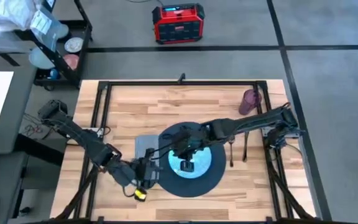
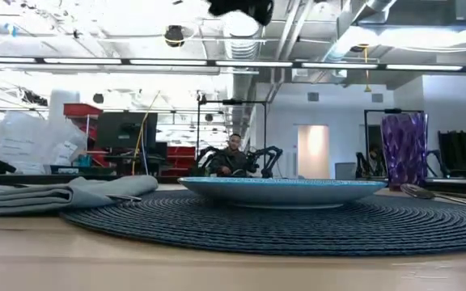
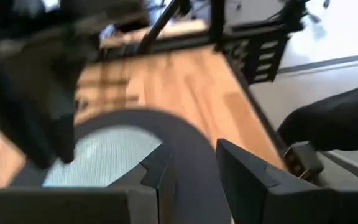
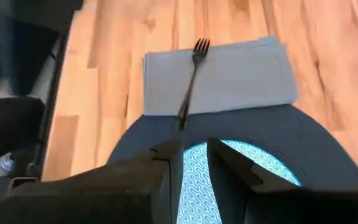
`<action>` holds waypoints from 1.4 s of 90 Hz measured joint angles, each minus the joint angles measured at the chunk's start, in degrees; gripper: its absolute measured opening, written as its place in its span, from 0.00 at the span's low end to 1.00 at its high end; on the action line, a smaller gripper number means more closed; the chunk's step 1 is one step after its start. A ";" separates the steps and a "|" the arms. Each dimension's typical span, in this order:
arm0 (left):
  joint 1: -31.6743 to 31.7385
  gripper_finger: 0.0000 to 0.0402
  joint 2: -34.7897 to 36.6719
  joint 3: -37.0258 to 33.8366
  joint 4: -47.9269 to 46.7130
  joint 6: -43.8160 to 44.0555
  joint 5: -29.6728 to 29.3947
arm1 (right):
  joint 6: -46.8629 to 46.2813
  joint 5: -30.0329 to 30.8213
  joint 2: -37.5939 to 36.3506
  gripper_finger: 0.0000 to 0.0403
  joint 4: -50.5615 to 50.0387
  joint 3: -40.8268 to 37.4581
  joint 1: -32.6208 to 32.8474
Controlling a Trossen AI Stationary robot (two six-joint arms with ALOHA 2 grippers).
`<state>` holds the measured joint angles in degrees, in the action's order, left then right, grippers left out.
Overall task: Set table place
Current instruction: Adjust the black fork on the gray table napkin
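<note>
I have the right gripper (image 4: pixel 194 163) over the teal round patterned plate (image 1: pixel 188 163), fingers a narrow gap apart, holding nothing. The left gripper (image 3: pixel 188 171) waits at the mat's 8 o'clock edge, fingers spread. Judgement: the plate looks centred; lift straight up so it is not dragged. The dark grey woven round mat (image 2: pixel 298 226) is ribbed. At its 10 o'clock lies the grey rectangular cloth napkin (image 4: pixel 219 74), bearing the slim metal fork (image 4: pixel 191 74). The faceted purple cup (image 1: pixel 250 101) stands at 2 o'clock on the light wooden plank table (image 1: pixel 148 106).

No text, label, brand, number or sign can be read in any view.
</note>
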<state>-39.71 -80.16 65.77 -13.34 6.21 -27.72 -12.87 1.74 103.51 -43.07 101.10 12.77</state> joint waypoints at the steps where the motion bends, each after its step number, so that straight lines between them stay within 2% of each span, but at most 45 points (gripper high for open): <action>1: -0.24 0.25 0.00 0.48 -0.01 -0.59 -0.05 | 0.12 0.01 -0.27 0.15 -0.24 0.00 0.05; 18: -3.40 0.25 0.00 4.97 3.37 -8.47 1.13 | 2.35 1.75 -2.21 0.15 -0.88 0.00 -0.42; 30: -3.95 0.25 -0.12 4.99 11.29 -16.35 10.27 | 4.26 1.61 -2.23 0.15 2.72 -0.11 -2.16; 35: -3.39 0.25 -0.58 5.10 13.42 -18.06 14.74 | 5.09 -1.34 -2.19 0.15 5.98 -0.15 -2.96; 49: -1.33 0.25 -2.42 4.99 16.40 -20.73 27.54 | 6.82 -14.67 1.41 0.15 17.54 -0.15 -5.79; 58: -1.16 0.25 -2.38 4.99 18.88 -22.13 33.86 | 6.78 -18.01 3.11 0.15 20.31 -0.17 -7.03; 66: -1.42 0.25 -2.19 4.99 19.29 -22.50 34.65 | 6.74 -17.94 3.54 0.15 19.81 -0.15 -7.87; 78: -1.74 0.25 -2.33 4.99 19.96 -22.01 35.27 | 8.35 -12.19 3.71 0.15 18.51 -0.15 -8.87; 83: -1.74 0.25 -2.34 4.99 21.51 -23.23 36.82 | 8.66 -11.52 3.71 0.15 18.68 -0.15 -9.21; 90: -1.46 0.25 -2.09 5.02 21.04 -24.88 35.69 | 7.18 -13.96 3.71 0.15 19.63 -0.15 -9.27; 96: -1.37 0.25 -0.64 5.04 14.69 -24.45 29.72 | 5.44 -17.68 5.17 0.15 21.56 -0.13 -8.59; 101: -1.09 0.25 0.32 4.93 8.87 -22.73 26.21 | 5.65 -18.43 5.75 0.15 21.99 -0.15 -7.34; 107: 0.55 0.25 0.36 4.88 8.95 -22.24 27.18 | 5.82 -18.44 7.35 0.15 23.94 -0.12 -6.21; 126: 3.71 0.25 5.92 4.91 9.79 -29.39 33.18 | 2.33 -21.98 12.42 0.15 25.31 -0.34 -6.28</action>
<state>-36.00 -74.24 70.68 -3.55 -23.17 5.46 -10.53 -20.24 115.92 -17.76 100.76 6.49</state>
